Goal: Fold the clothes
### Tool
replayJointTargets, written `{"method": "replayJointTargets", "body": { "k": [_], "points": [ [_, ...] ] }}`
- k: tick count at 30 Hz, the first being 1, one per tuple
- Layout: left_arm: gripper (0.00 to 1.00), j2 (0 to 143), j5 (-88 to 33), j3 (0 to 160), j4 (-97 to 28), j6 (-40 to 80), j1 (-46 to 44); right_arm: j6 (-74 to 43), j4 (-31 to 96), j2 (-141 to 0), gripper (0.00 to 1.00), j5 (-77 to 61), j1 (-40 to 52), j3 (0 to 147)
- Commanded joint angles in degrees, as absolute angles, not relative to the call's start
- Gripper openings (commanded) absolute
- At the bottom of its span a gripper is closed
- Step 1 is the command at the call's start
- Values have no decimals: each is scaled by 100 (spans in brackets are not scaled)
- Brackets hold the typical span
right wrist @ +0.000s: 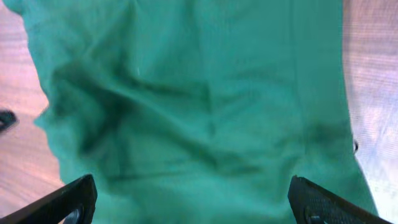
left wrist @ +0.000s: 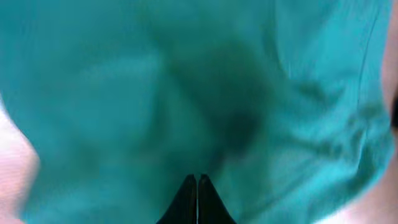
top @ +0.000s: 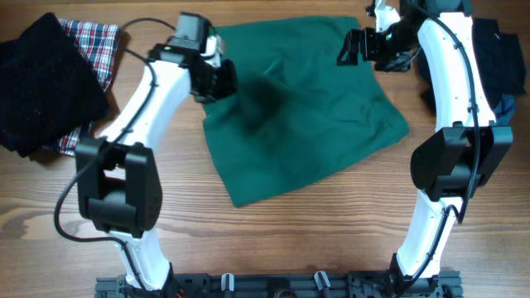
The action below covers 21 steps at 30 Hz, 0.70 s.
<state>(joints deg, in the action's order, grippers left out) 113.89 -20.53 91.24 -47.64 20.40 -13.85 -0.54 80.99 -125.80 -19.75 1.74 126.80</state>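
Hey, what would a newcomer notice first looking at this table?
The big dark-green garment lies rumpled across the middle of the table. The left gripper sits shut at its left edge, while the right gripper hangs open over its top right corner. A black knitted garment lies on a plaid cloth at the far left.

Pretty much wall-to-wall green garment [right wrist: 205, 93] here, rumpled, with soft creases running across it and a darker shadowy patch on the left. The right gripper [right wrist: 196, 208] hangs over its top right corner with jaws spread wide, one black tip in each bottom corner, nothing pinched between them. Wooden table [right wrist: 373, 74] peeks out on both sides. A small dark bit [right wrist: 5, 118] sits at the left edge; can't tell what.
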Motion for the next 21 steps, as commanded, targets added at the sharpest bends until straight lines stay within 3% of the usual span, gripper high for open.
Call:
{"method": "replayJointTargets", "body": {
  "k": [1,5,12,21],
  "points": [
    [4,11281,-2250,9120,-5568,1990,-1935,-69,8162,-12613,99,-1981,202,12696],
    [4,11281,-2246,9089,-6617,1992,-2550,-202,7922,-12613,100,-1752,150,12696],
    [4,11281,-1706,8794,-6685,2969,-3087,-493,7371,-12613,100,-1754,-145,12696],
    [4,11284,-1046,8121,-4930,3356,-3011,-486,7122,-12613,100,-1802,-185,12696]
  ]
}}
